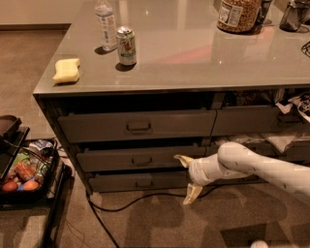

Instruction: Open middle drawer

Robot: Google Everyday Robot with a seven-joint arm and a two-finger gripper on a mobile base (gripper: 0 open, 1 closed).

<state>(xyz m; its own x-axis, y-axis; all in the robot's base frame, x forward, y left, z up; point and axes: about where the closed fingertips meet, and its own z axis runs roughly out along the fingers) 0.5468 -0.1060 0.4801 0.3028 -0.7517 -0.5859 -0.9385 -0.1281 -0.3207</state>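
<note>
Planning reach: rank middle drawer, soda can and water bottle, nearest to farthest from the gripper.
From the gripper, low near the floor:
1. middle drawer, just left.
2. soda can, up and left.
3. water bottle, behind the can.

1. Three wide grey-brown drawer fronts stacked at left, the middle drawer [140, 160] among them.
2. On the grey tabletop [193, 63]: one clear plastic bottle [105, 24], one silver drink can [127, 46], one yellow sponge [66, 70], one brown-filled jar [237, 14].
3. One cream two-finger tool [183, 179], fingers spread, at the middle drawer's right end.
</note>
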